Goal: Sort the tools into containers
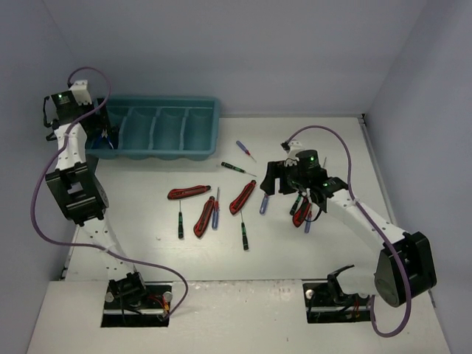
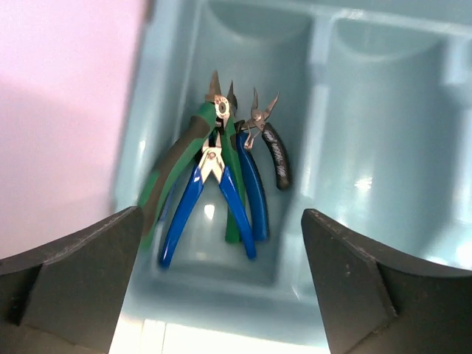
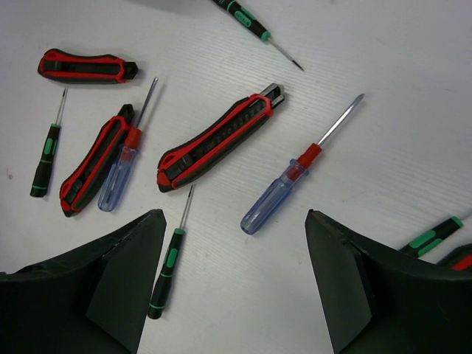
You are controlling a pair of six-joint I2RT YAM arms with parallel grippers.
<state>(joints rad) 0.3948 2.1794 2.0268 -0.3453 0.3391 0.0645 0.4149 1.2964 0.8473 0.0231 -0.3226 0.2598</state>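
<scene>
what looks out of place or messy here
Nothing looks damaged or spilled. The pliers lie heaped, handles crossing, in the end compartment of the tray; utility knives and screwdrivers lie scattered at odd angles on the table.

A white table (image 1: 280, 254) with a faint grain is boxed in by a plain pale bluish back wall (image 1: 243, 44), a left wall (image 1: 18, 110) and a right wall (image 1: 435, 133). Even light leaves only soft, short shadows on the tabletop.
</scene>
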